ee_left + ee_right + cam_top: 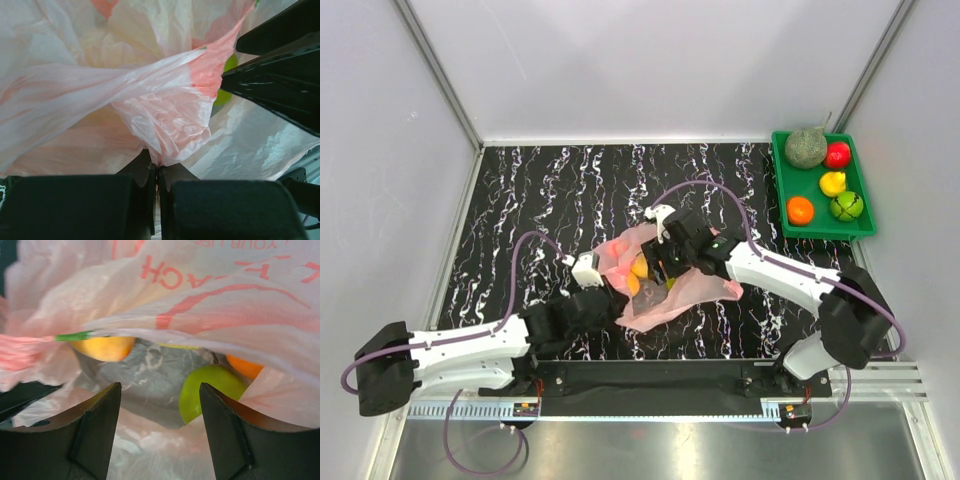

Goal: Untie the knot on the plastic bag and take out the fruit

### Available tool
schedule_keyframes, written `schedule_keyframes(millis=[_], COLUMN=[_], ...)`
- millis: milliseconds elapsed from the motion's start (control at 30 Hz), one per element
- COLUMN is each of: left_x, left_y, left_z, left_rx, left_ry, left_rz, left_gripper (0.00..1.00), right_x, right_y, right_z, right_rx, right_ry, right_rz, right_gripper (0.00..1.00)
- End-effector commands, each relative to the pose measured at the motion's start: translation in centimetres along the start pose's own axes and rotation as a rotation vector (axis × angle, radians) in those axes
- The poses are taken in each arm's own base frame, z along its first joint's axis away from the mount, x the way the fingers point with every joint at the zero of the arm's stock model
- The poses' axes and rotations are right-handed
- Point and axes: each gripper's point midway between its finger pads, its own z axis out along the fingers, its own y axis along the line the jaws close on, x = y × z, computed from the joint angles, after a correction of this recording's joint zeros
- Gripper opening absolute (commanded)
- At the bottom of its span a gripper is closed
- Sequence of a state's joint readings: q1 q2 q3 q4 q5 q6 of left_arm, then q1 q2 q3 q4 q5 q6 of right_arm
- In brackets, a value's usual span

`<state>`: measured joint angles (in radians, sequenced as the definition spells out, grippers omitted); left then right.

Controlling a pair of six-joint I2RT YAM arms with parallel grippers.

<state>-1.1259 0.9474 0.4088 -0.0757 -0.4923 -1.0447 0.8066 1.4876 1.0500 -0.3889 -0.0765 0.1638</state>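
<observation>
1. The plastic bag point(670, 308) lay crumpled near the middle of the black marbled table point(550, 190), between the two arms; its mouth gaped open.
2. The left gripper point(157, 169) was clamped tight on a fold of the pink film; its jaws were pressed together, and the plastic ran up from them in a taut, twisted band.
3. The right gripper point(160, 390) stood at the bag's mouth with its jaws spread, gripping nothing; the bag's upper lip, printed with red lettering, hung just above it.
4. Fruit sat inside the bag: a yellow-orange fruit point(102, 347) to the left, a green fruit point(210, 390) just beyond the right-hand finger, and an orange-coloured fruit point(242, 367) half hidden under the film.
5. A green tray point(817, 192) sat at the table's far right corner, well apart from the bag; it held a netted melon point(806, 147), a red fruit point(837, 154), a yellow fruit point(832, 183), an orange point(801, 210) and a second green fruit point(847, 205).
</observation>
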Motion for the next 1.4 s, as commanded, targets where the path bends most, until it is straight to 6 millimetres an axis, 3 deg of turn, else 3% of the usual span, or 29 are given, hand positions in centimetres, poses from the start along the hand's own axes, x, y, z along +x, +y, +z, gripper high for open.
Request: schedule_keyframes(millis=[0,67,167,333,467,600,667,700,800,1033,1200,1367], left_x=[-0.4,-0.2,-0.3,-0.3,0.2,0.5,0.5,0.4,0.0,-0.6,-0.8,-1.5], left_y=[0.7,0.5,0.0,-0.8,-1.1,-1.6,-1.8,-1.9,-2.1,-3.1,-3.6,-3.8], left_z=[0.0,0.1,0.3,0.7,1.2,1.7,1.8,1.8,1.7,1.9,2.2,1.9], left_rx=[-0.021,-0.014,-0.007,0.007,0.002,-0.007,-0.007,-0.005,-0.002,0.020,0.020,0.022], left_ry=[-0.039,-0.036,-0.033,-0.029,-0.007,0.006,0.006,0.003,-0.008,-0.031,-0.033,-0.054], left_rz=[-0.032,-0.034,-0.029,-0.019,0.001,0.014,0.018,0.016,0.015,-0.002,0.006,-0.001], left_gripper=[0.00,0.00,0.00,0.00,0.00,0.00,0.00,0.00,0.00,0.00,0.00,0.00], right_x=[-0.1,1.3,3.4,5.5,6.8,6.3,6.4,5.6,6.5,10.3,13.7,15.9], right_y=[-0.3,-0.3,-2.2,-6.5,-8.9,-8.9,-8.9,-8.7,-9.0,-7.8,-7.1,-6.3], right_z=[1.9,2.4,2.4,-1.0,-2.5,-2.7,-3.1,-3.4,-4.1,-4.1,-2.3,-0.8], right_rx=[0.025,0.020,0.122,0.382,0.546,0.610,0.648,0.657,0.710,0.689,0.685,0.648], right_ry=[-0.038,0.000,0.056,0.075,0.117,0.119,0.138,0.134,0.207,0.306,0.439,0.473], right_rz=[-0.030,-0.013,0.010,0.063,0.090,0.099,0.087,0.094,0.105,0.237,0.268,0.311], right_gripper=[0.72,0.71,0.70,0.71,0.76,0.86,0.99,1.00,1.00,1.00,1.00,1.00])
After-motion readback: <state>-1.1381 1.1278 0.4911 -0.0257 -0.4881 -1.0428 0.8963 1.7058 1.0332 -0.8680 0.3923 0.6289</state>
